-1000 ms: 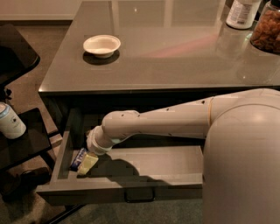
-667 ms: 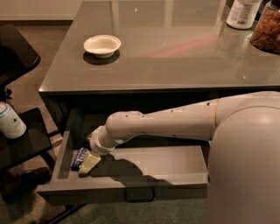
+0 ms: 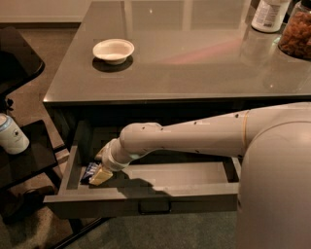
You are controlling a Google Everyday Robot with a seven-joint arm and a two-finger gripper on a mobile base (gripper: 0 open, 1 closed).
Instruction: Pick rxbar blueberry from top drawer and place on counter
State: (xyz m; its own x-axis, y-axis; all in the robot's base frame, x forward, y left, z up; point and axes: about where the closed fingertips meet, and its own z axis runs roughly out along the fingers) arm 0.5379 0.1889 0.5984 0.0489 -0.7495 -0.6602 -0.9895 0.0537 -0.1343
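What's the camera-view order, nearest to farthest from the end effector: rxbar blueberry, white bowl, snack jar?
1. rxbar blueberry, left end of the top drawer, at the end effector.
2. white bowl, left on the counter.
3. snack jar, far right.

hand (image 3: 101,175) at top drawer (image 3: 146,206) left end, side wall (image 3: 74,163) just beside, counter (image 3: 194,63) edge overhead, bare floor (image 3: 189,172) rightward

Nothing is reading legibly: the wrapper of the rxbar blueberry (image 3: 90,169) and the label of the white bottle (image 3: 268,14) are showing only blurred marks. The end effector (image 3: 101,174) is hanging in the left end of the top drawer (image 3: 116,205), right at the bar.
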